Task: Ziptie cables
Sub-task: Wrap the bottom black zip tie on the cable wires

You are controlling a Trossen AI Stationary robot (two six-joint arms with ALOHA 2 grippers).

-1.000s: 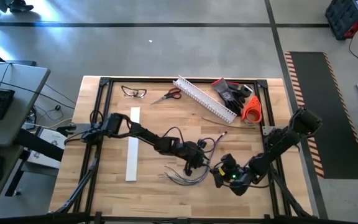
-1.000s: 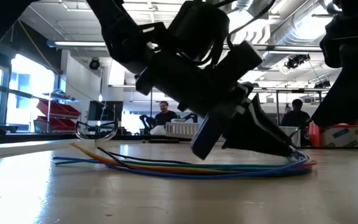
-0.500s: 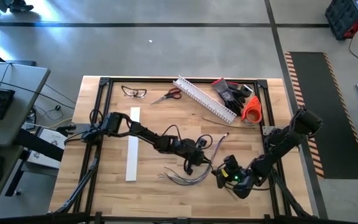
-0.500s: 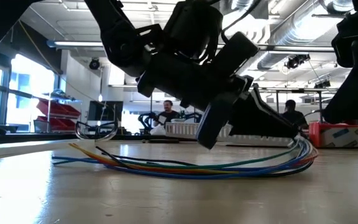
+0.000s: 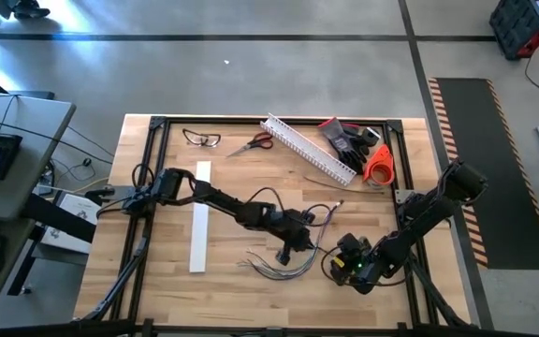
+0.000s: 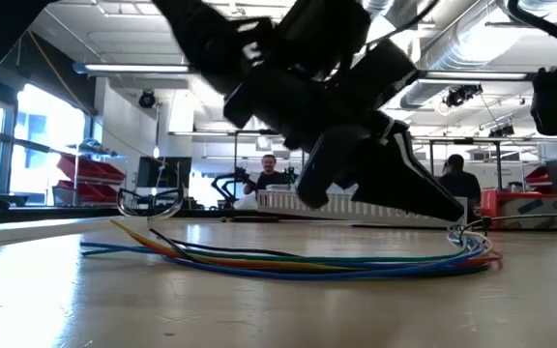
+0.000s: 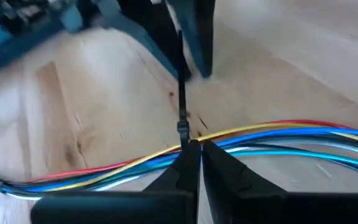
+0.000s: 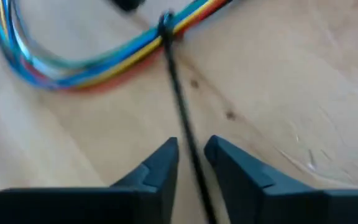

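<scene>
The left gripper and right gripper crowd the table's front middle, with the cables looping on the wood between them and a ziptie running from the bundle between the right gripper's parted fingers. The white strip lies to the left arm's side, bare wood around it. Along the far edge, glasses, scissors, the slotted channel, gloves and an orange tool lie clear of the arms.
</scene>
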